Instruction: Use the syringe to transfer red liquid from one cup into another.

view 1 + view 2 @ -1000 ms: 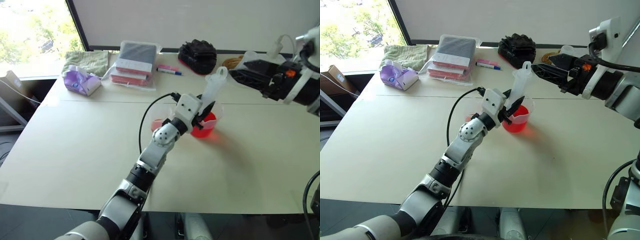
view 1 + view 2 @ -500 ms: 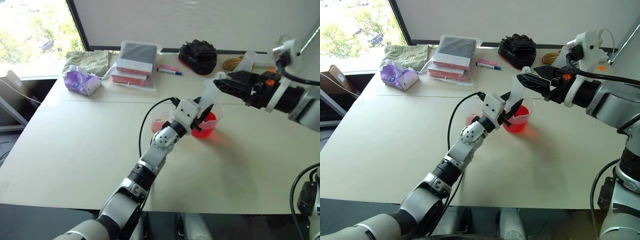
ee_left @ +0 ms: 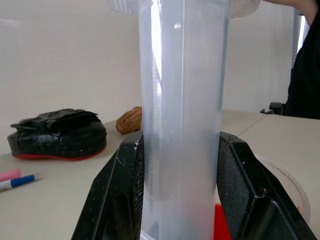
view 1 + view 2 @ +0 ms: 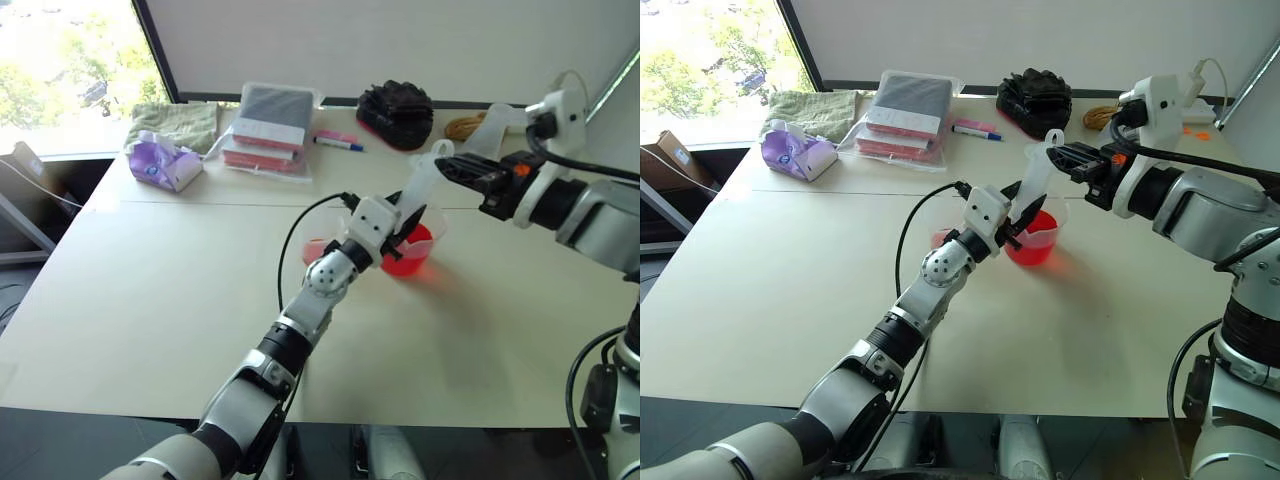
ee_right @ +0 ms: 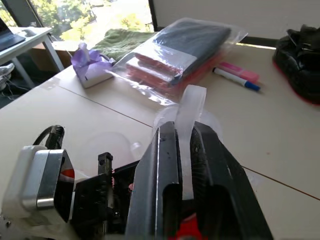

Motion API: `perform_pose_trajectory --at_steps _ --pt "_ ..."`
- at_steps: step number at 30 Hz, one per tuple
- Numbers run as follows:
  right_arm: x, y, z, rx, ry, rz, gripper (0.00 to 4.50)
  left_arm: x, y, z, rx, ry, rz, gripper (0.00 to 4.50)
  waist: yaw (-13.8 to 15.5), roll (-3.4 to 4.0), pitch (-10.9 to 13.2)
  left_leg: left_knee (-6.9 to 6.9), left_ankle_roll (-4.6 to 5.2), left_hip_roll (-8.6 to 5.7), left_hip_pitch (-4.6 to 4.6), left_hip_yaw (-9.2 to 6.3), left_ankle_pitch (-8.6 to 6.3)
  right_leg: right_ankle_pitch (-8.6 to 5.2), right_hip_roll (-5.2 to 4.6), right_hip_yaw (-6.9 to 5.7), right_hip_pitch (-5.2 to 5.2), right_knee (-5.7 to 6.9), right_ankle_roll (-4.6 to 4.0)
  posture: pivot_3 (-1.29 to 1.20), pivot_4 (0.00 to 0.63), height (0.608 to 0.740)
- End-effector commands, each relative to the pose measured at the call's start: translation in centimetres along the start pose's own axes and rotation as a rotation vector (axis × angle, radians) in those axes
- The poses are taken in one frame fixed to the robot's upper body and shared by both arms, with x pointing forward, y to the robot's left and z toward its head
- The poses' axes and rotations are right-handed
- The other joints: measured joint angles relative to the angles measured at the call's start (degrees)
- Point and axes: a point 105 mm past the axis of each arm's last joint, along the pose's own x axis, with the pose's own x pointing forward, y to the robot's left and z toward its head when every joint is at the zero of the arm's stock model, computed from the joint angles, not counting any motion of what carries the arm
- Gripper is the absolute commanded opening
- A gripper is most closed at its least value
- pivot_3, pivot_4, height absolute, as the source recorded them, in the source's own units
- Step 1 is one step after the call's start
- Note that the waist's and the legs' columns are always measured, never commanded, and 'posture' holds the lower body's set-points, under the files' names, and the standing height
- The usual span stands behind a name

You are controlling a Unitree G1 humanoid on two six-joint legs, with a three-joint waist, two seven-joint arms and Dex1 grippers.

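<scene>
The syringe (image 4: 421, 188) stands nearly upright over the larger spouted cup (image 4: 425, 246), which holds deep red liquid (image 4: 1032, 248). My left gripper (image 4: 404, 224) is shut on the clear barrel (image 3: 182, 125), a black finger (image 3: 116, 195) on each side. My right gripper (image 4: 1056, 153) comes in level from the right and is shut on the white plunger top (image 5: 190, 106). The smaller cup (image 4: 318, 248), pink low down, sits just left of the big cup, partly hidden behind my left wrist. The syringe's tip is hidden.
At the table's far side lie bagged books (image 4: 270, 125), a purple tissue pack (image 4: 160, 163), a green cloth (image 4: 180, 122), a pink marker (image 4: 338, 140) and a blue-capped one, a black pad (image 4: 395, 105) and a coil of rope (image 4: 465, 125). A black cable (image 4: 290, 235) loops by my left wrist.
My right gripper has come in from the right and slightly down to the syringe's top and shut on the plunger. The left gripper and the barrel stayed in place.
</scene>
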Motion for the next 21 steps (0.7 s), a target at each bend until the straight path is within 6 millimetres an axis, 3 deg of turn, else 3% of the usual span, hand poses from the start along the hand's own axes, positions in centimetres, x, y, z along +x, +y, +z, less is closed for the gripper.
perform_pose_trajectory --at_steps 1,21 --pt "0.1 0.9 0.8 -0.007 -0.029 0.038 0.06 1.1 -2.5 0.3 -0.080 -0.007 -0.038 1.50 0.0 0.00 0.0 0.00 0.00 0.00 0.01 0.00 0.00 0.00 0.00 0.00 0.01 0.00 0.00 0.00 0.150 0.740" --pt "-0.9 1.0 4.2 0.030 -0.177 0.089 0.06 1.0 -4.0 -0.6 -0.137 0.059 -0.131 1.50 0.0 0.00 0.0 0.00 0.01 0.00 0.01 -0.01 -0.01 0.00 0.00 -0.01 0.03 -0.03 0.00 0.00 0.150 0.740"
